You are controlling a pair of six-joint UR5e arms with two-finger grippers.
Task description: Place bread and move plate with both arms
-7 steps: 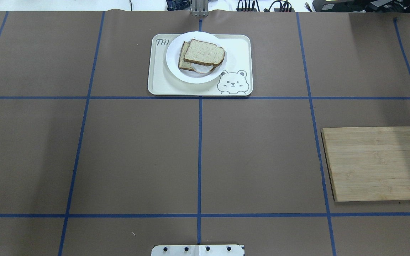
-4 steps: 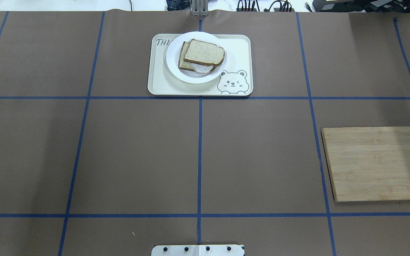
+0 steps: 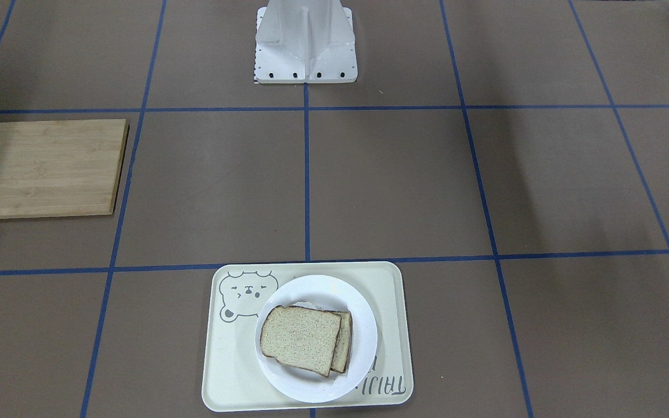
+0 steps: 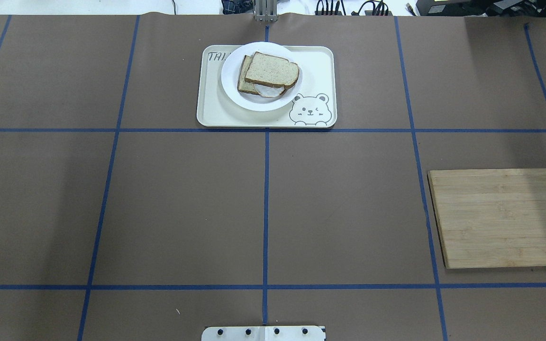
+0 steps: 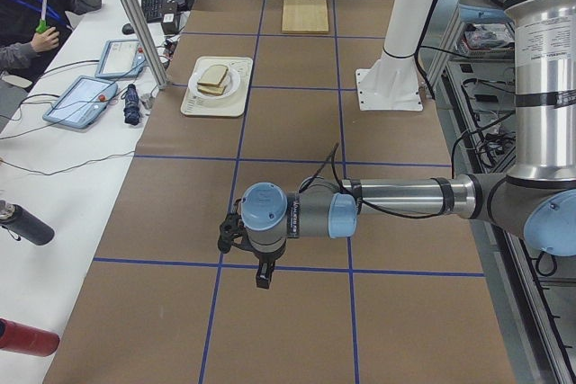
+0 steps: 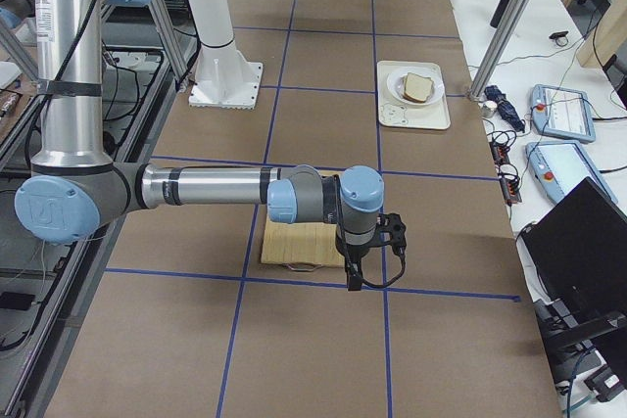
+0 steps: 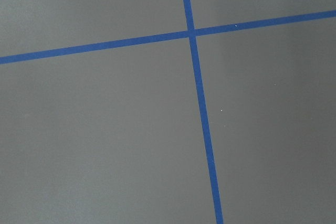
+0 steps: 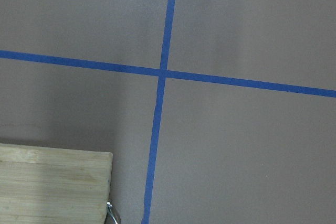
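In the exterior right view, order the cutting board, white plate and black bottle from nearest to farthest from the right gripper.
1. Cutting board, close by the right gripper.
2. White plate, on the tray, mid-table.
3. Black bottle, far back on the view's right.

My feeds show the table (image 4: 183, 203) as flat brown, ruled into squares by blue tape lines (image 4: 265, 208). I see a cream tray (image 4: 216, 111) with a grey bear drawing (image 4: 310, 111), a white plate (image 4: 249, 102), bread (image 4: 271, 70) of speckled tan with a dark brown crust, and a cutting board (image 4: 500, 218) of pale banded wood. The left arm (image 5: 396, 197) and right arm (image 6: 206, 188) are silver-grey with pale blue caps.
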